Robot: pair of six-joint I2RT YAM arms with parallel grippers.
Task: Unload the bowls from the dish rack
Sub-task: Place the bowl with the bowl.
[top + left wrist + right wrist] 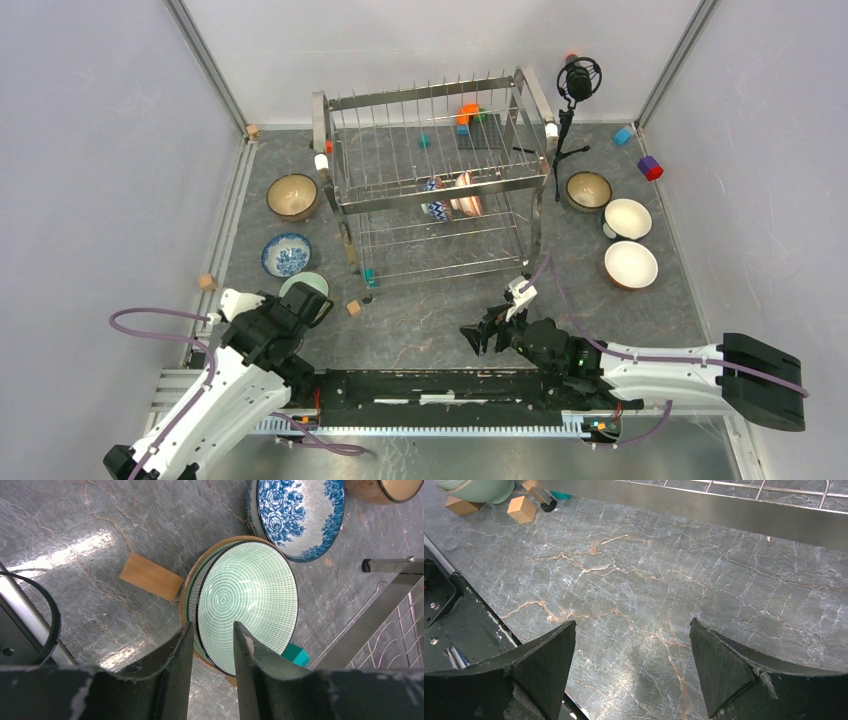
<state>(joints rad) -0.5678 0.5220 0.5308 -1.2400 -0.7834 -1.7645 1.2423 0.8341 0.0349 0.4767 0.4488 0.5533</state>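
A: Left gripper (213,625)?
B: Fingers narrow, straddling the pale green bowl (245,595) rim, one inside and one outside. Can't tell if they're clamped. The inside has fine white rings and a dark edge. It's front-left of the dish rack (400,150).
A: Right gripper (633,622)?
B: Fingers spread wide, holding nothing, above the marble tabletop (649,580).
A: Rack?
B: Blue-and-white patterned bowl (435,200) and red-and-white floral bowl (467,195), on edge, lower tier.
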